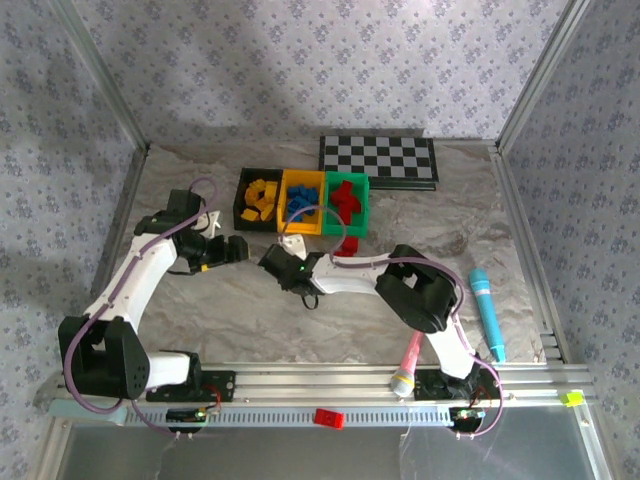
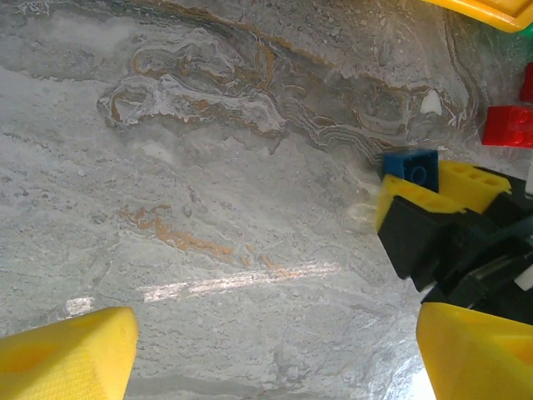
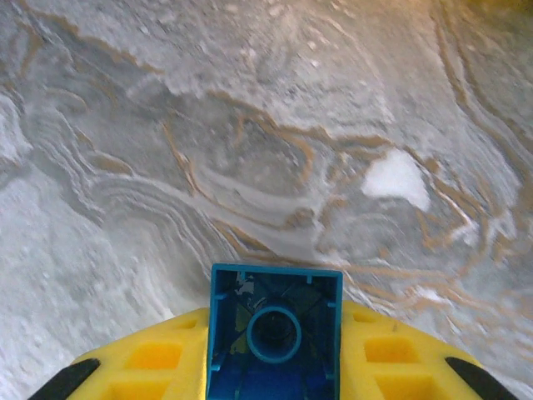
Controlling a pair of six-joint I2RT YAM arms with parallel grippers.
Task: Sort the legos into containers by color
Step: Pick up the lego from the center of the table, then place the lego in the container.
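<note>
The right gripper (image 3: 275, 367) is clenching a small blue studded plastic brick (image 3: 275, 321); the yellow rectangular plastic bin (image 1: 302, 228) holding blue bricks (image 1: 299, 200) is lying near, on its far side; the left gripper (image 2: 271, 350) is hanging spread, empty

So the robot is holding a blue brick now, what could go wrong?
The small blue plastic brick sits right at the tips of the right hand, so it might slip out on the way. The open left hand hangs close beside it, so the two could bump. The yellow plastic bin holding blue bricks is squeezed between the black bin and the green bin, so a sloppy drop might land wrong.
</note>
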